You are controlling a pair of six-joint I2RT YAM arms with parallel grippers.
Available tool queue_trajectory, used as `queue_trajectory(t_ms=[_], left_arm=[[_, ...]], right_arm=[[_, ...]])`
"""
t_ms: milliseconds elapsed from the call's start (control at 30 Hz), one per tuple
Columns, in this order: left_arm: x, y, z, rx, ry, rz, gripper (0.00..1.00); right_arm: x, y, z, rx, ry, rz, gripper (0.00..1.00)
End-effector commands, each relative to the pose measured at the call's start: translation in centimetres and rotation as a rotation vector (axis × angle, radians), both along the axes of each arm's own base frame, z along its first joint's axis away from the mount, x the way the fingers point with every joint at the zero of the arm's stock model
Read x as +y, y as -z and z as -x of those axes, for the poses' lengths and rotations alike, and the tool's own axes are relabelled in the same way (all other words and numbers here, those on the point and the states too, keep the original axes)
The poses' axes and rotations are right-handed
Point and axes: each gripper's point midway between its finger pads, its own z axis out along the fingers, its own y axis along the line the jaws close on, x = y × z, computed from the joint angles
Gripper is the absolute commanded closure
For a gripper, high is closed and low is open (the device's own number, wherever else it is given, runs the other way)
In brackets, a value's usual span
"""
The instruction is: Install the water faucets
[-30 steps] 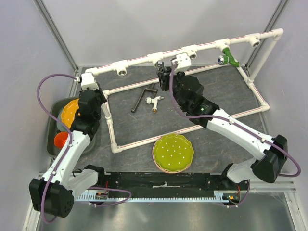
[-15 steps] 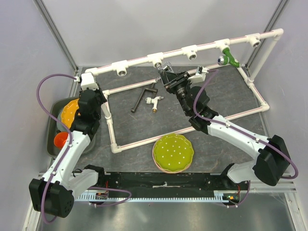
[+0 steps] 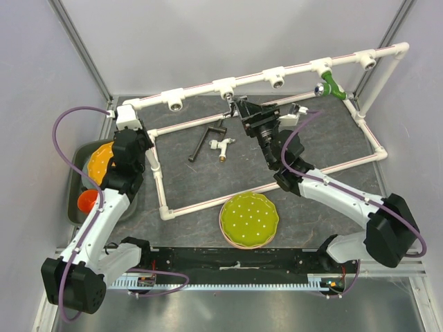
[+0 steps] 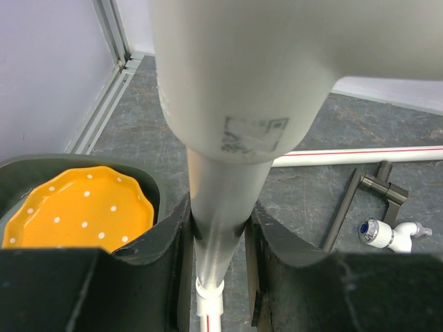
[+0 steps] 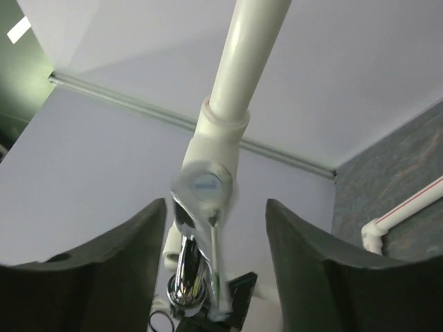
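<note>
A shiny silver water faucet [image 5: 196, 242] with a lever handle hangs from a white tee socket [image 5: 208, 181] of the pipe frame's top rail; its image is blurred. My right gripper [image 5: 216, 228] is open, one finger on each side of the faucet and neither touching it. From above, the right gripper [image 3: 240, 108] sits just under that tee, beside the silver faucet [image 3: 230, 101]. A white faucet [image 3: 221, 145] with a brass end lies on the mat, also visible as the white faucet [image 4: 391, 234]. My left gripper [image 4: 220, 228] is shut on an upright white pipe [image 4: 214, 200] at the frame's left corner [image 3: 128, 114].
A black L-shaped bar [image 3: 204, 138] lies by the white faucet. A green tap [image 3: 331, 84] sits on a far-right tee. A green dotted plate [image 3: 249, 220] lies near the front. An orange plate [image 3: 102, 162] and an orange cup [image 3: 88, 200] rest in the dark bin at left.
My right wrist twisted round at the tee, then the gripper opened and let go of the silver faucet, which stays at the socket. The left arm has not moved.
</note>
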Motion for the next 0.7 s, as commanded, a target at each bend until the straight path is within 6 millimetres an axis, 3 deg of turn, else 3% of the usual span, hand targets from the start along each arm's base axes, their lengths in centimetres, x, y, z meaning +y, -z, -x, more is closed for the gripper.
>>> queue_trajectory(t_ms=[0,200,500,667], left_arm=[[-0.7,-3.0,0.2,-0.099,0.006,0.114,0.98],[-0.7,-2.9,0.1,-0.097,0.006,0.113,0.98],[-0.8,-2.9,0.1,-0.096,0.012,0.116,0.98],[-0.9,-2.7,0.0,-0.091,0.016,0.118,0.98]], right_arm=[[-5.0,-3.3,0.3,-0.092,0.184,0.140,0.26],[-7.0,-2.3,2.3,-0.133,0.228,0.572,0.02],[-6.5,-4.4,4.2,-0.425,0.136,1.302,0.02],[-4.0,-2.5,5.5,-0.583,0.055,1.665,0.02]])
